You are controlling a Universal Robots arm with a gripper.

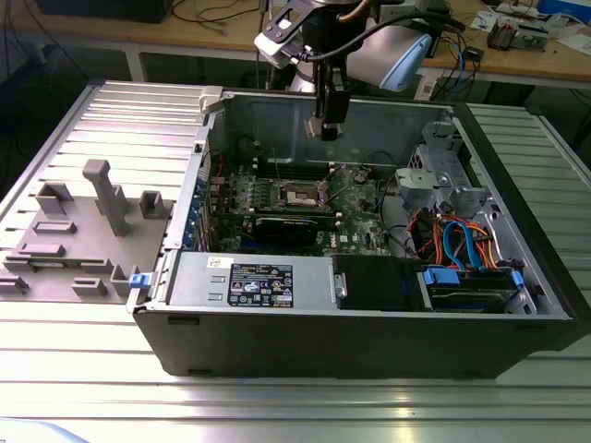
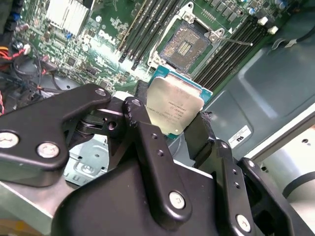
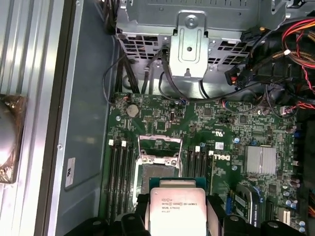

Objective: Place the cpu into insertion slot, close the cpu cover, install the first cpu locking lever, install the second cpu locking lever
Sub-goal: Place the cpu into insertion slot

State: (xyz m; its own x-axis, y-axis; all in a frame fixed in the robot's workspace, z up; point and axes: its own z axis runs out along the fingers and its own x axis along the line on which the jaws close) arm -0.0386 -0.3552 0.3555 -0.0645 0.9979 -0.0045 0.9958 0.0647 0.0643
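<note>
Here, the cpu (image 2: 173, 105) is held above the motherboard (image 1: 355, 208).
Exterior view: the gripper (image 1: 329, 129) hangs inside the open case (image 1: 369, 323). Second wrist view: black fingers (image 2: 140, 123) clench the silvery, teal-edged square. First wrist view: it hovers near the bare insertion slot (image 3: 160, 167).

the exterior view is looking down at a slant, from well off, into the open case (image 1: 369, 341) on the table (image 1: 92, 369). both wrist views are looking close along the fingers (image 2: 147, 142) onto the board (image 3: 221, 123), sharing the cpu (image 3: 176, 211) and socket (image 3: 158, 167).
</note>
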